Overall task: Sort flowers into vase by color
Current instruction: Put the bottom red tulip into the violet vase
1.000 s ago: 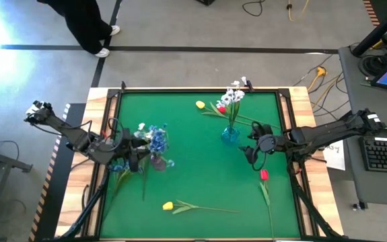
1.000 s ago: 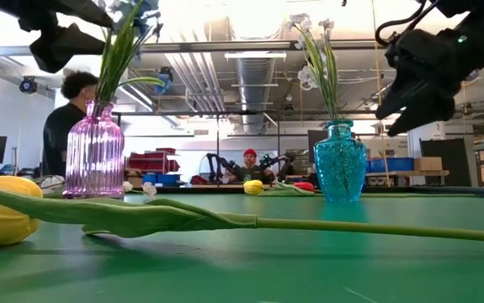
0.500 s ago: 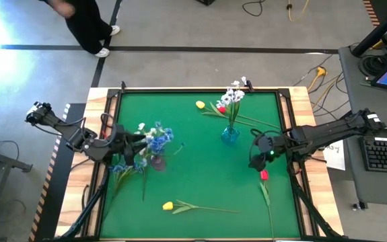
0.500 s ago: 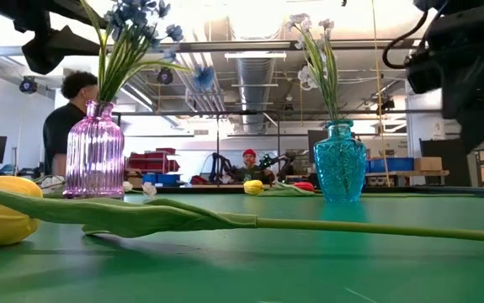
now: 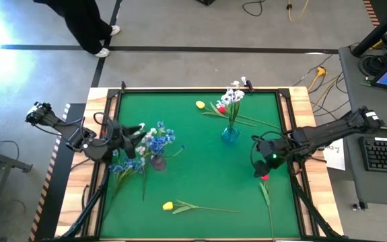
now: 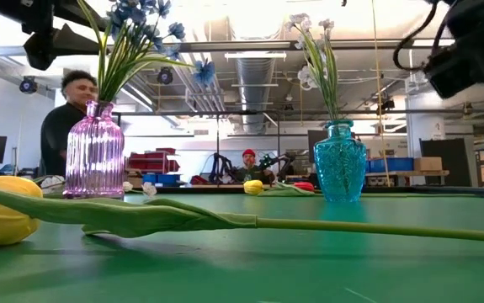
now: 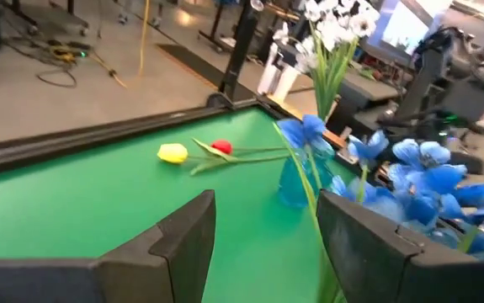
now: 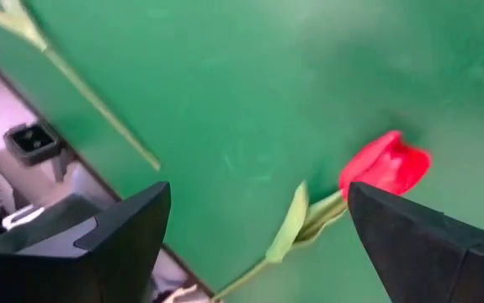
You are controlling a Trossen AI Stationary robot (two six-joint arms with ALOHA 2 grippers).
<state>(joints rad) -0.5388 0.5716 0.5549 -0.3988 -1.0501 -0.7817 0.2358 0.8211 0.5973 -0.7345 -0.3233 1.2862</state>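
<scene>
No writing is readable; two vases hold blue flowers and white ones, while the right gripper, wide open and empty, hangs over one red tulip, and the left gripper is open too.

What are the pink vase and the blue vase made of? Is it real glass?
Both look like clear tinted glass, though clear plastic could look the same. The pink vase has upright ribs, and light shines through it. The blue vase is glossy with bumpy patterned sides, and its stems show faintly inside.
</scene>
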